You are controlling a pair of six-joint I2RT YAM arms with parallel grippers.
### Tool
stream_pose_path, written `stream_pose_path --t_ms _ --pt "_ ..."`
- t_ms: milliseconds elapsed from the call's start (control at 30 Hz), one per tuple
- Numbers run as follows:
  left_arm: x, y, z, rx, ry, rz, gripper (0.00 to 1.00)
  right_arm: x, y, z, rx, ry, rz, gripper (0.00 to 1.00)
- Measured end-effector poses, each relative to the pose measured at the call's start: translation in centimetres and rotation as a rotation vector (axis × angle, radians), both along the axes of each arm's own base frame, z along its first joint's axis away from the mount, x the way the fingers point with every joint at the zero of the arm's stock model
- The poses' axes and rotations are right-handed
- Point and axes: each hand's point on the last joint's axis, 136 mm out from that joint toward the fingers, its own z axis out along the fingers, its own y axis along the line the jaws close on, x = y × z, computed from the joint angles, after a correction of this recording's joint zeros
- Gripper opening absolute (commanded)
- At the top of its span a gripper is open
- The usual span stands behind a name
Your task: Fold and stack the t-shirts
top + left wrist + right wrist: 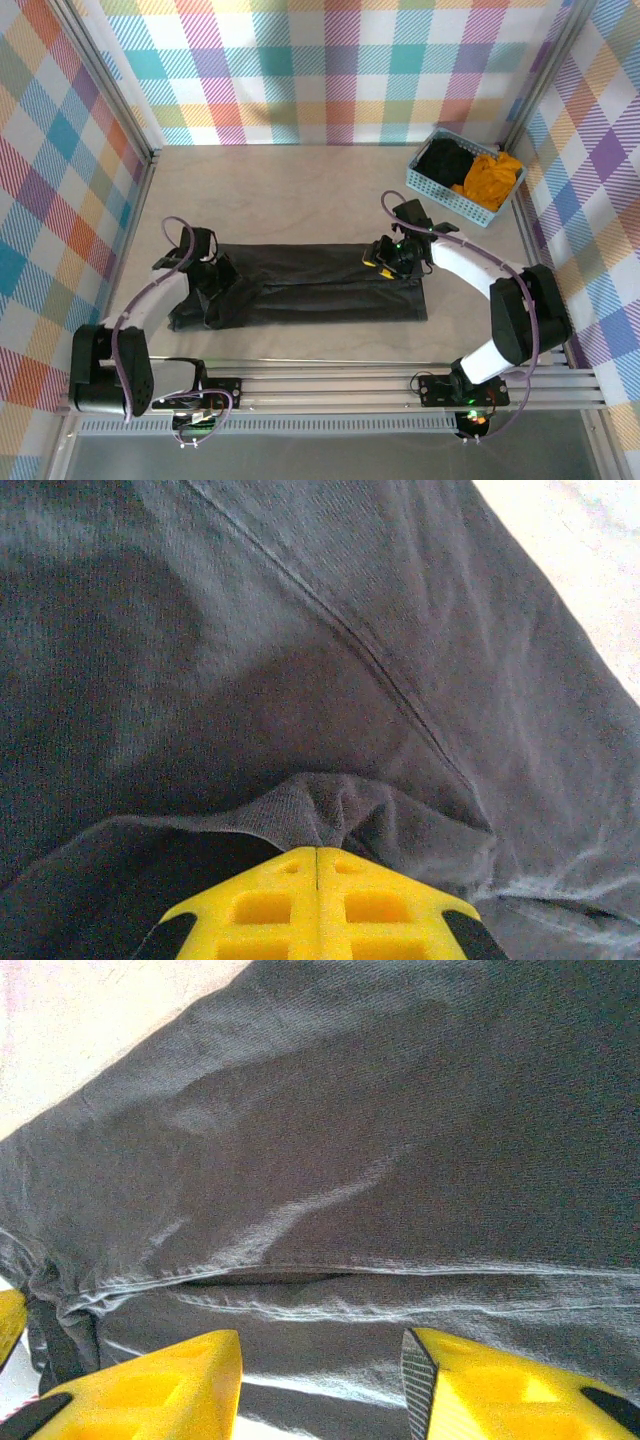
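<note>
From above, the grey t-shirt [300, 285] lies flattened in a long folded band across the middle of the table [300, 190], between my two arms. My left gripper [215, 270] sits on its left end, where the cloth is bunched. My right gripper [385, 255] is over its right end, near the upper edge. Well apart, in the far right corner, a blue basket [432, 188] holds a black t-shirt [445, 158] and an orange t-shirt [490, 178], crumpled side by side.

At my left wrist, the left gripper [316, 855] is clenched: its yellow fingers [260, 910] meet along a thin line with no gap. A ridge of the grey t-shirt [300, 630] rises right up to their tips. I take it to be pinched there, though the contact itself is hidden. A seam runs diagonally across the cloth beyond.

At my right wrist, the right gripper [320, 1360] is released, its fingers [150, 1380] spread wide with cloth showing between them. The grey t-shirt [350, 1140] lies under them, a folded edge running across just ahead of the tips. Bare table [80, 1020] shows at the upper left.
</note>
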Motion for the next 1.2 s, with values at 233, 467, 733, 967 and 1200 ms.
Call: stream_pose_path --t_ms 233,467,733,967,1200 --pt "-2.1 -1.6 2.3 -0.067 0.001 0.078 0.00 0.8 0.1 -0.7 -0.022 0.018 -0.006 0.46" --pt "-3.9 -3.1 2.9 -0.116 0.031 0.125 0.00 1.5 0.3 -0.8 -0.031 0.023 -0.002 0.46" --pt "-6.1 -5.2 1.7 -0.067 0.106 0.055 0.00 1.7 0.4 -0.8 -0.038 0.027 0.009 0.46" --pt "-7.3 -5.8 0.9 -0.028 0.147 0.040 0.00 1.7 0.0 -1.1 -0.061 0.031 0.001 0.46" --pt "-7.6 -7.6 -0.6 0.004 0.179 0.006 0.00 1.4 -1.0 -2.7 -0.126 0.076 -0.037 0.45"
